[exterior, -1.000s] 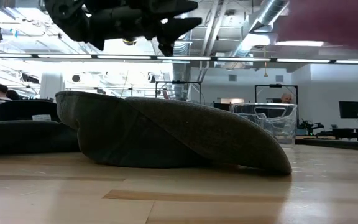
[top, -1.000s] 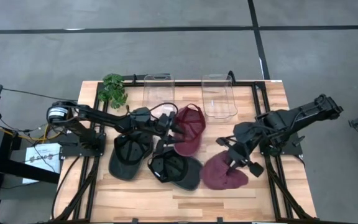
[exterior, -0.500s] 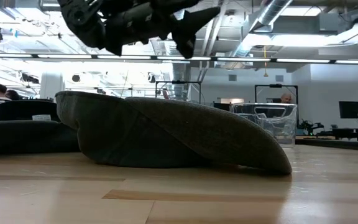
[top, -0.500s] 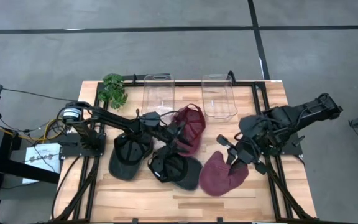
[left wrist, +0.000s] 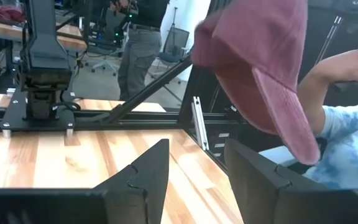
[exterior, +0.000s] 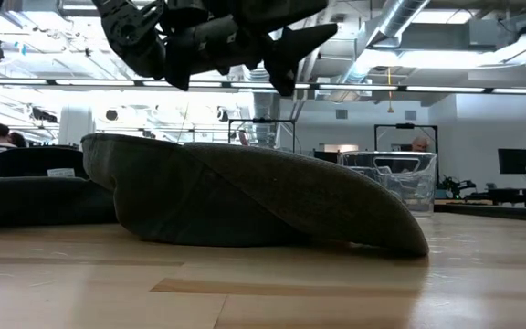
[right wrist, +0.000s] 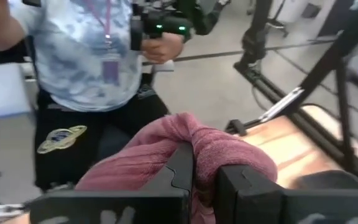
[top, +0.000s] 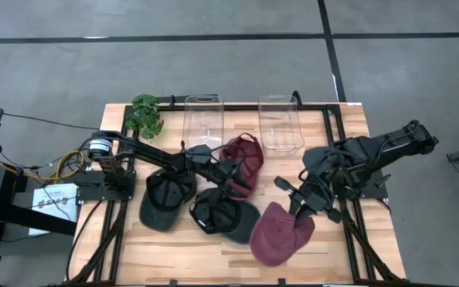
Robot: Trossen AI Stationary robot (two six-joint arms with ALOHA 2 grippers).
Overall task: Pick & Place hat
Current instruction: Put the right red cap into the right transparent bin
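Observation:
My right gripper (top: 297,209) is shut on a maroon cap (top: 281,234) and holds it above the table's near right part; the left wrist view shows the same cap (left wrist: 260,56) in the air. My left gripper (top: 239,188) is open and hovers over the middle of the table, between a second maroon cap (top: 244,159) and a black cap (top: 225,215). It touches nothing. A dark green cap (top: 166,199) lies with its opening up, to the left. In the low view the black cap (exterior: 245,196) rests on the wood below my left gripper (exterior: 290,55). My right gripper pinches a bunched fold of the maroon cap's crown (right wrist: 213,146) between its two fingers (right wrist: 182,168), coming from above. The cap is lifted clear of the table and hangs below the fingers, with its brim (left wrist: 288,118) pointing down.
Two clear bins (top: 203,115) (top: 281,123) stand at the far edge, with a small green plant (top: 144,114) to their left. A person in a light blue shirt (right wrist: 104,56) stands at the table's near side. Bare wood (top: 182,251) lies along the near edge.
My right gripper has risen with the maroon cap and drifted toward the near edge and left. The cap has risen further above the table and hangs free. My left gripper has moved right and toward the near edge, from over the far maroon cap toward the black one, staying open.

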